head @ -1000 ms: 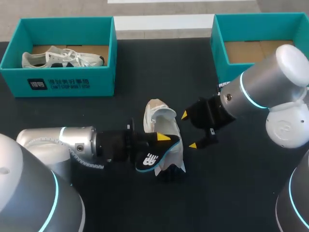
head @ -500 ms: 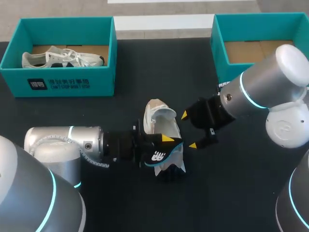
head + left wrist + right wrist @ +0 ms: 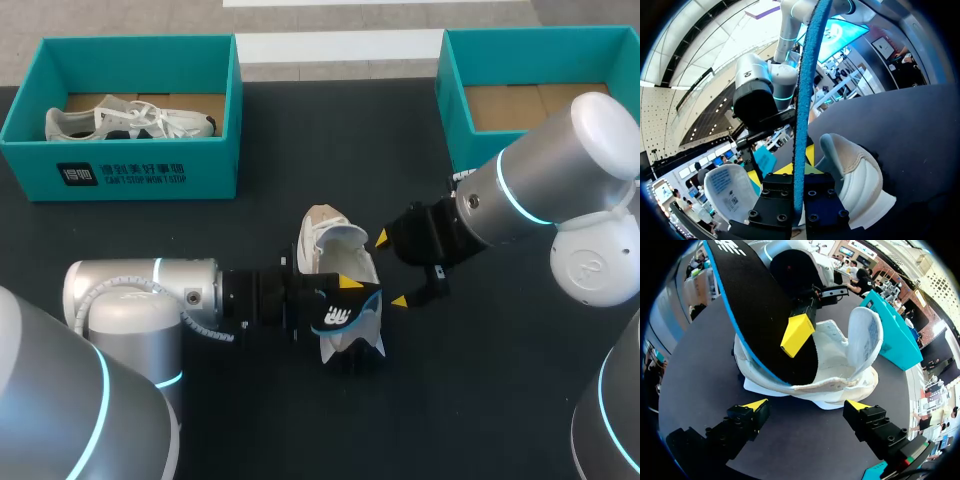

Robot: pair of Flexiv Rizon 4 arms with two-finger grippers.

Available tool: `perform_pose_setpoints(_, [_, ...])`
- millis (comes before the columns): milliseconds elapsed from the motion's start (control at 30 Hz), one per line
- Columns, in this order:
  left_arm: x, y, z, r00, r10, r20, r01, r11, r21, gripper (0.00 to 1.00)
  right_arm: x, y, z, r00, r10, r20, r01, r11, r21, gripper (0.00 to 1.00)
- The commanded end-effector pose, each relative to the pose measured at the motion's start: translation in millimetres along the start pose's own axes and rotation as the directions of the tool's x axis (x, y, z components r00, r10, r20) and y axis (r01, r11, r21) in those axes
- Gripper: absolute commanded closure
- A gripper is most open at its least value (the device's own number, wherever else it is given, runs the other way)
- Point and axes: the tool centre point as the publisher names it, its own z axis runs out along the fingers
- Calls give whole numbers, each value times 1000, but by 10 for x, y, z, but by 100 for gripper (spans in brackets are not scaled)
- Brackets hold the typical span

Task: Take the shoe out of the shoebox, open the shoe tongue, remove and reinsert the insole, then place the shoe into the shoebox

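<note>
Dark table (image 3: 300,150), teal shoebox (image 3: 468,148) at far right corner. White shoe (image 3: 335,250) at the middle, tongue folded open. Left gripper (image 3: 346,296) clenched on a black insole (image 3: 338,316) (blue-edged), lower end inside the shoe. Right gripper (image 3: 389,268) spread open just beside the shoe.

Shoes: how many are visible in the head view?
2. One shoe lies in the left teal box; the other shoe is on the table, under the insole. The right box looks empty, though the right arm hides part.
</note>
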Motion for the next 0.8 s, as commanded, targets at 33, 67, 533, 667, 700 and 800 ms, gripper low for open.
perform_pose_setpoints(33, [19, 61, -3, 1000, 3, -3, -3, 1000, -31, 100, 5, 0, 10, 1000, 0, 1, 0, 1000, -1, 0])
perform_pose_setpoints(67, [21, 86, -14, 1000, 3, -6, -3, 999, -37, 100, 5, 0, 10, 1000, 0, 1, 0, 1000, -1, 0])
perform_pose_setpoints(533, [15, 353, -10, 1000, -7, 2, 7, 997, -78, 100, 5, 0, 10, 1000, 0, 1, 0, 1000, -1, 0])
perform_pose_setpoints(667, [-2, 331, 4, 1000, -5, 7, 6, 997, -79, 81, 5, 0, 10, 1000, 0, 1, 0, 1000, -1, 0])
perform_pose_setpoints(700, [-12, 310, 0, 1000, -4, 7, 5, 997, -79, 69, 5, 0, 10, 1000, 0, 1, 0, 1000, -1, 0])
perform_pose_setpoints(800, [-29, 270, -14, 1000, 0, 5, 1, 997, -75, 62, 5, 0, 10, 1000, 0, 1, 0, 1000, -1, 0])
